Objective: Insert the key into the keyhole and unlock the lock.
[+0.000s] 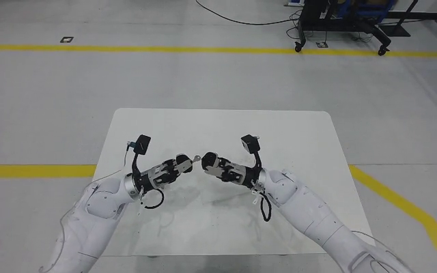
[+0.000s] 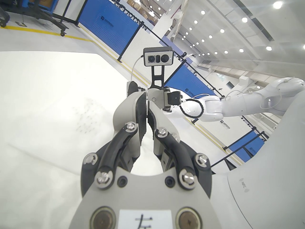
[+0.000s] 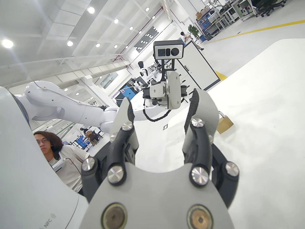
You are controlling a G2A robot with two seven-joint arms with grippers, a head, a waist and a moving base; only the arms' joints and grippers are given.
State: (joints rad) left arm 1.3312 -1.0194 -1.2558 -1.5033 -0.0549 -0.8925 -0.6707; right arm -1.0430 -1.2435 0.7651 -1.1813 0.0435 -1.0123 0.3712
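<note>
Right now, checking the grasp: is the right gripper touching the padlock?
Cannot tell: in the right wrist view one finger of the right gripper hides part of the padlock.

Lock [image 3: 225,124] on the table [image 3: 262,91]

both arms angle inward over the worktop's [image 1: 287,136] middle; left gripper [image 2: 142,92] pinched closed, right gripper [image 3: 162,96] spread, tips facing.

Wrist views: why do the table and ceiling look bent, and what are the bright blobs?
Left wrist view: a wide lens likely bows the table; ceiling lamps flare as glare. Right wrist view: same bowing, same lamp glare. Top view: floor lines run straight, light even.
</note>
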